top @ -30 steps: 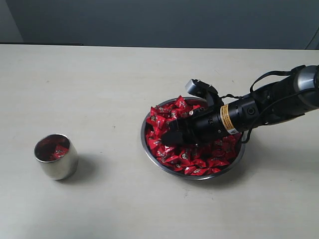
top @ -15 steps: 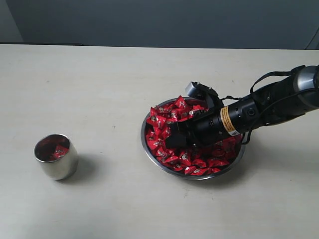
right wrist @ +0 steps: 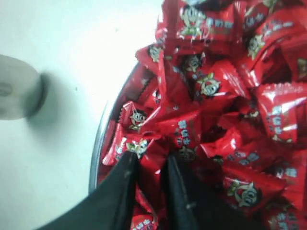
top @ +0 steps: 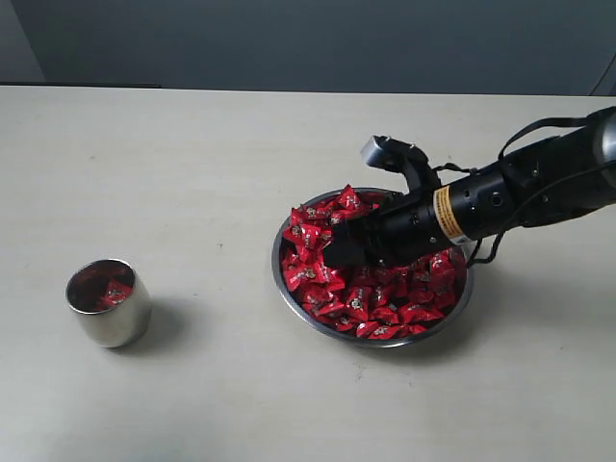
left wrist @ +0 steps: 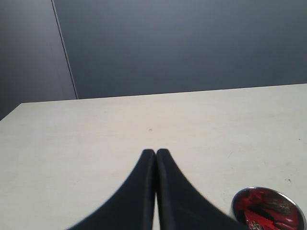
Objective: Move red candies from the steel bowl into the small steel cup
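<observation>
Red candies (top: 385, 300) fill the steel bowl (top: 276, 268) right of the table's middle. My right gripper (top: 339, 254) reaches into the bowl's left half from the right. In the right wrist view its fingertips (right wrist: 129, 160) are closed on one red candy (right wrist: 152, 165), with the heap (right wrist: 216, 86) and the bowl rim (right wrist: 98, 143) around them. The small steel cup (top: 108, 302) stands far to the left with a few red candies inside. In the left wrist view my left gripper (left wrist: 156, 152) is shut and empty above bare table, and the cup (left wrist: 268, 209) sits at the frame's edge.
The pale table (top: 192, 164) runs wide between the cup and the bowl. A dark wall (top: 308, 38) stands behind the far edge. The right arm (top: 520, 197) stretches from the right side over the bowl's far rim.
The right gripper's jaws have narrowed onto a candy in the heap. The arm has then lifted a little and drawn slightly right. The cup and bowl have stayed put.
</observation>
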You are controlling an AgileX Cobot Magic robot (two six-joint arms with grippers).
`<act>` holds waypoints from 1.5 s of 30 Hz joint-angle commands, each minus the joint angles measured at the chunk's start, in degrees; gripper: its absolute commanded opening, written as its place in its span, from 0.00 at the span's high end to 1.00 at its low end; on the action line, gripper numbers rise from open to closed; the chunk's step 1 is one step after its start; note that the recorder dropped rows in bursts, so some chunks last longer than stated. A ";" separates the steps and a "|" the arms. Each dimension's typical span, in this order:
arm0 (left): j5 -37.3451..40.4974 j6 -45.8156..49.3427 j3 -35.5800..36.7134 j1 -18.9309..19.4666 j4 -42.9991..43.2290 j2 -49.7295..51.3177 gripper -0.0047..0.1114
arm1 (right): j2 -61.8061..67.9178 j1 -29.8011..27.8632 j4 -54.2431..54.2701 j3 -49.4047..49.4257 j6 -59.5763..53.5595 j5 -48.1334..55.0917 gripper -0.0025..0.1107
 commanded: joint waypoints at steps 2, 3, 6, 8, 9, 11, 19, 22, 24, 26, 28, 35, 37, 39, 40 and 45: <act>-0.33 -0.07 0.22 0.03 0.06 -0.26 0.96 | -5.30 0.01 -5.17 -0.17 2.87 4.02 0.97; -0.33 -0.07 0.22 0.03 0.06 -0.26 0.96 | -5.96 0.01 -5.56 -0.17 2.91 4.54 0.97; -0.33 -0.07 0.22 0.03 0.06 -0.26 0.96 | -7.68 0.01 -6.16 -0.17 3.20 5.51 0.97; -0.33 -0.07 0.22 0.03 0.06 -0.26 0.96 | -8.01 0.01 -6.28 -0.17 3.24 5.89 0.97; -0.33 -0.07 0.22 0.03 0.06 -0.26 0.96 | -8.01 0.01 -6.28 -0.17 3.24 5.89 0.97; -0.33 -0.07 0.22 0.03 0.06 -0.26 0.96 | -7.91 0.01 -6.28 -0.17 3.24 5.87 0.97; -0.33 -0.07 0.22 0.03 0.06 -0.26 0.96 | -7.35 0.01 -6.33 -0.17 3.24 7.32 0.97; -0.33 -0.07 0.22 0.03 0.06 -0.26 0.96 | -5.56 0.01 -6.33 -0.17 3.24 7.32 0.97; -0.33 -0.07 0.22 0.03 0.06 -0.26 0.96 | -4.24 0.01 -6.33 -0.17 3.24 7.32 0.97; -0.33 -0.07 0.22 0.03 0.06 -0.26 0.96 | -3.62 0.01 -6.33 -0.17 3.24 7.44 0.97; -0.33 -0.07 0.22 0.03 0.06 -0.26 0.96 | -3.40 0.01 -6.33 -0.17 3.24 8.21 0.97; -0.33 -0.07 0.22 0.03 0.06 -0.26 0.96 | -3.40 0.01 -6.33 -0.17 2.62 8.37 0.97; -0.33 -0.07 0.22 0.03 0.06 -0.26 0.96 | -2.98 0.01 -6.33 -0.17 2.62 8.37 0.97; -0.33 -0.07 0.22 0.03 0.06 -0.26 0.96 | -2.30 0.01 -6.33 -0.17 2.62 8.25 0.96; -0.35 -0.07 0.22 0.03 0.06 -0.26 0.96 | -1.98 0.01 -6.33 -0.17 2.62 7.90 0.94; -0.35 -0.07 0.22 0.03 0.06 -0.26 0.96 | -0.84 0.01 -6.33 -0.17 2.89 7.57 0.76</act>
